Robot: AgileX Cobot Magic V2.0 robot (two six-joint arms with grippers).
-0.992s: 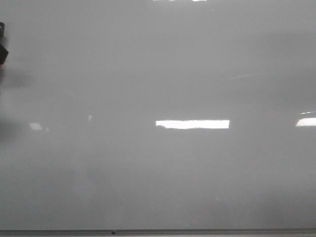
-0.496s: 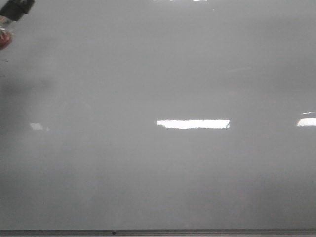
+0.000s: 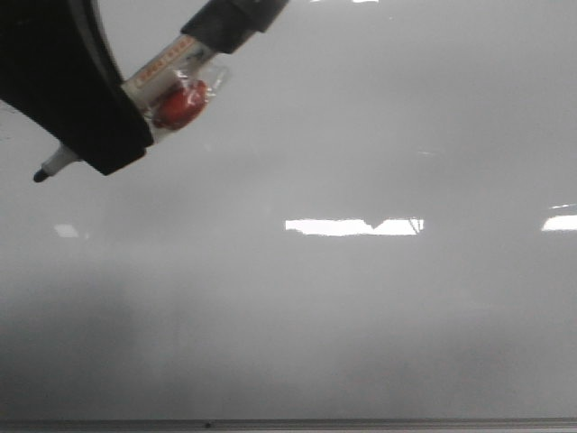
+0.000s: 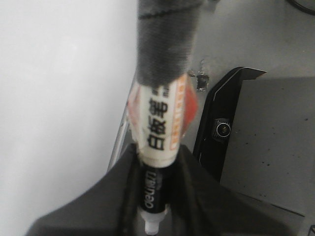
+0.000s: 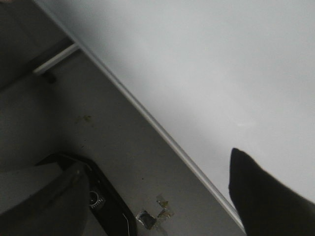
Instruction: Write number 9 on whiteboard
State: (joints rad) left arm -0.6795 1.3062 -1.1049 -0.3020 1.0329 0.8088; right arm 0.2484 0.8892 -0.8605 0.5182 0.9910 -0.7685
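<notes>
Left gripper (image 3: 86, 135) up top-left over the whiteboard (image 3: 361, 316), marker (image 3: 171, 77) in its fingers, board blank so far.

Nearest the camera in the front view is the board's thin grey frame edge (image 3: 361, 422) along the bottom, then the glossy grey surface with a couple of bright light reflections (image 3: 353, 226) across the middle. Farther up, the left gripper is clamped around the marker; the marker lies tilted, dark tip (image 3: 41, 175) poking out low on the left, its dark wrapped end up toward the top edge. Something red (image 3: 180, 102) is stuck to the barrel under clear tape. Can't tell if the tip touches the board. No 9 drawn anywhere visible. The left wrist view shows the white label with black characters (image 4: 160, 125) just above the two fingers (image 4: 197, 182). The right gripper (image 5: 147, 206) looks spread apart with nothing in it, over the board's edge.
</notes>
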